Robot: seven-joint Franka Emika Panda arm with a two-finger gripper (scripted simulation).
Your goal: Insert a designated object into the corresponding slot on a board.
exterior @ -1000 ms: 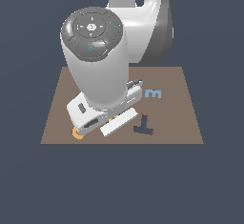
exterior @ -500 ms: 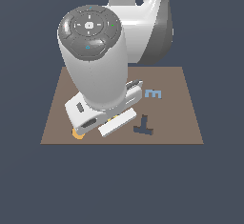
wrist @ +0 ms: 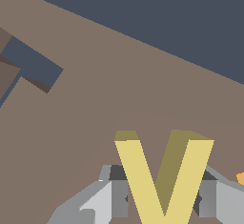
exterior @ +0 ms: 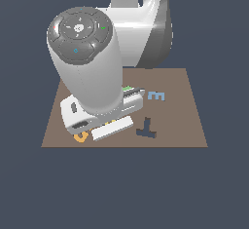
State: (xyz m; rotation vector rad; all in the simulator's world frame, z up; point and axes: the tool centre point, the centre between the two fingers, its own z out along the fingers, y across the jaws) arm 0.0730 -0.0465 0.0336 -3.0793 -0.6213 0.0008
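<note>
Now, step: judging by the end effector low over the board, the V is being gripped or just lifted; the carry to the slot is not yet done.
End effector [wrist: 162, 204]: its two grey fingers [wrist: 107, 199] stand either side of the V [wrist: 162, 170] and look closed on its flanks, so it seems to hold the V; actual contact is hard to confirm.
V, place: between the fingers, over the brown board [exterior: 189, 121]; in the exterior view the arm hides it, near the board's 7 o'clock corner.
V, pointing: in the wrist view its two arms spread away from the end effector and its tip points back toward the wrist; the long axis runs from tip to open end.
Neighbours: an orange G [exterior: 80, 136] shows at the arm's edge; a T-shaped hole [exterior: 146, 128] lies at about 5 o'clock on the board, a light-blue E [exterior: 156, 96] at about 3 o'clock.
Slot: I cannot pick it out in either view.
Doing it well: keep the grip centred and the V level, lift clear of the G, turn the wrist until tip and arms match the recess, then lower straight.
Risk: a skewed V could catch on the recess edge.
</note>
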